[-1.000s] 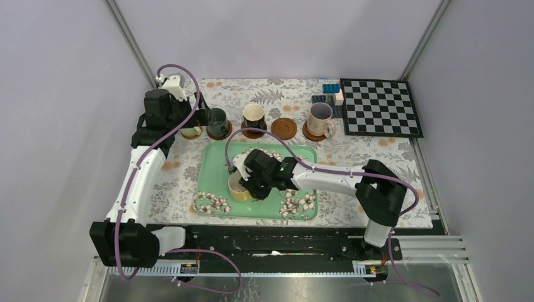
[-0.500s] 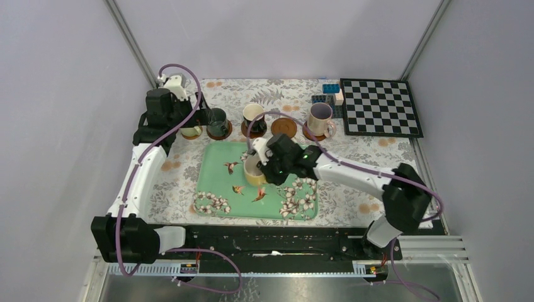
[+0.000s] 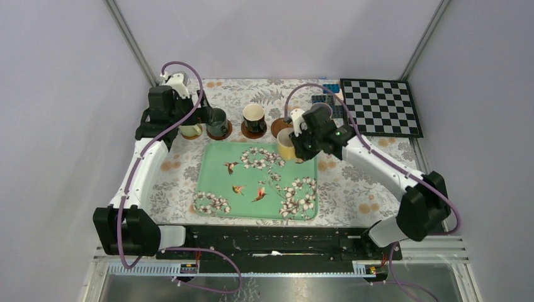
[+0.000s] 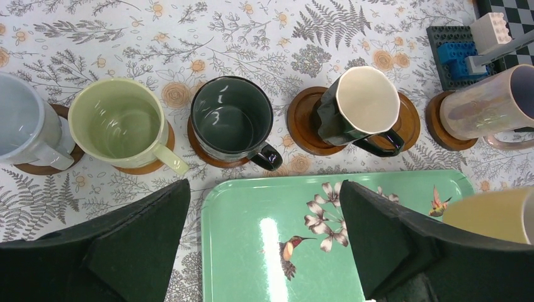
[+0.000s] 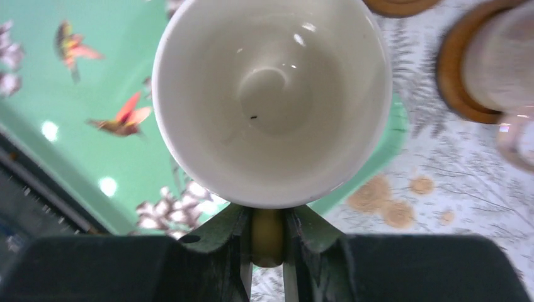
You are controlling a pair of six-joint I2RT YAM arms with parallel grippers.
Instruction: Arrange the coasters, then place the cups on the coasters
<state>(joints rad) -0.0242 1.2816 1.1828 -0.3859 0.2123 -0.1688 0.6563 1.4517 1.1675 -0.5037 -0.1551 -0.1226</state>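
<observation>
While the tray (image 3: pixel 258 182) lies at the middle of the flowered cloth (image 3: pixel 352 182), everything else stands around or above it; the chessboard (image 3: pixel 381 107) lies beyond the tray's far right corner, well apart from it.

The left gripper (image 4: pixel 264 251) hangs over the tray's far left corner, its jaws released and spread wide; the right gripper (image 5: pixel 267 242) is clenched on the handle of the yellow cup (image 5: pixel 271 94), holding it upright, mouth up, over the tray's far right corner.

Five cups stand in a row just beyond the tray's far edge, each on one of the coasters (image 4: pixel 305 119); from the tray's left end they are the blue cup (image 4: pixel 25 123), the olive cup (image 4: pixel 116 119), the dark green cup (image 4: pixel 230 116), the cream cup (image 4: pixel 362 104) and the pink cup (image 4: pixel 485 104); their handles point toward the tray or to its right.

A sixth coaster (image 3: pixel 277 125) lies uncovered between the cream and pink cups, just beyond the tray's far edge and near the yellow cup; a few toy bricks (image 4: pixel 463 47) sit farther from the tray than the pink cup, beside the chessboard.
</observation>
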